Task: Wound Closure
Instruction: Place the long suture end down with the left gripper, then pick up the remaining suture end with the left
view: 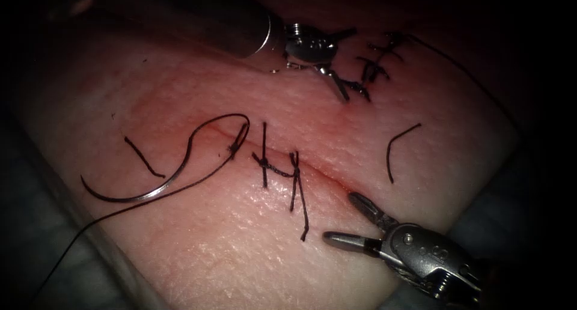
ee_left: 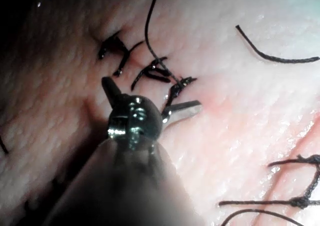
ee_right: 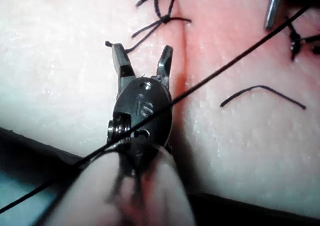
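Observation:
The curved needle [view: 138, 197] lies loose on the tissue [view: 240, 250], on the left of the cut [view: 327, 173], held by neither tool and not in the tissue. Its thread [view: 198, 176] loops up to a stitch at the cut's left end [view: 237, 143] and trails off to the lower left. My left tool [view: 350, 65] [ee_left: 152, 92] hangs open over the old stitches [view: 378, 63] at the upper right, holding nothing. My right tool [view: 339, 216] [ee_right: 142, 47] is open and holds nothing, just right of two knotted stitches [view: 279, 169] [ee_right: 160, 18].
Two cut ends of thread lie loose, one on the left [view: 144, 158] and one on the right [view: 396, 148] [ee_right: 262, 90]. Red fluid tints the tissue along the cut. A strand of thread [ee_right: 225, 68] crosses over the right tool's wrist. The tissue's edges drop off at lower left and right.

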{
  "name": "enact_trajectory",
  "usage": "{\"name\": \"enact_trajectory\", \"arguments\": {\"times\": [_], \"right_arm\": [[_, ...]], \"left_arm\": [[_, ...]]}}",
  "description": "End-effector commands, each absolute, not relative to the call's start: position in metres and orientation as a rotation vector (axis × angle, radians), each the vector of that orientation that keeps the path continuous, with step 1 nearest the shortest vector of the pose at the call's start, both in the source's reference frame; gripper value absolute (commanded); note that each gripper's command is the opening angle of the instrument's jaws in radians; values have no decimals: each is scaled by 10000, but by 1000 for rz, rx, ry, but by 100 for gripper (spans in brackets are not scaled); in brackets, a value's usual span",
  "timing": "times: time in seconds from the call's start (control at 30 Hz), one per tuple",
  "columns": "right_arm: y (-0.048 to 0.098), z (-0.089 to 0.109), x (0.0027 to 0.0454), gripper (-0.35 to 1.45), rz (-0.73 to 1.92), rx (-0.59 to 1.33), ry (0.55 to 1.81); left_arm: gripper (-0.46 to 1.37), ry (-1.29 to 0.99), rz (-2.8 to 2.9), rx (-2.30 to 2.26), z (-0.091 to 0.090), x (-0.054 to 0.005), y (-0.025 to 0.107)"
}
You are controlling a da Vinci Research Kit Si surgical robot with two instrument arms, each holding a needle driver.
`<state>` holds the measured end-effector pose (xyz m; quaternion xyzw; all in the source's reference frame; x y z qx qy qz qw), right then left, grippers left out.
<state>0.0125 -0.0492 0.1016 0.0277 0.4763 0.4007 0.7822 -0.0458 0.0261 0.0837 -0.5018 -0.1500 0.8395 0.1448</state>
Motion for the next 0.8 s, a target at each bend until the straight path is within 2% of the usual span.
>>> {"name": "enact_trajectory", "arguments": {"times": [0.03, 0.37, 0.53, 0.6, 0.8], "right_arm": [[-490, 1016, 123, 93, 866, 63, 1028], [-463, 1021, 115, 101, 799, 28, 1017], [-443, 1029, 112, 116, 691, -44, 997], [-438, 1032, 111, 116, 684, -50, 993], [-421, 1044, 111, 129, 673, -55, 991]], "left_arm": [[134, -432, 2406, -1456, 833, -455, 261], [131, -389, 2364, -1493, 774, -424, 270], [129, -398, 2353, -1498, 751, -400, 262], [128, -385, 2349, -1493, 746, -392, 259], [115, -357, 2340, -1486, 730, -361, 242]]}}
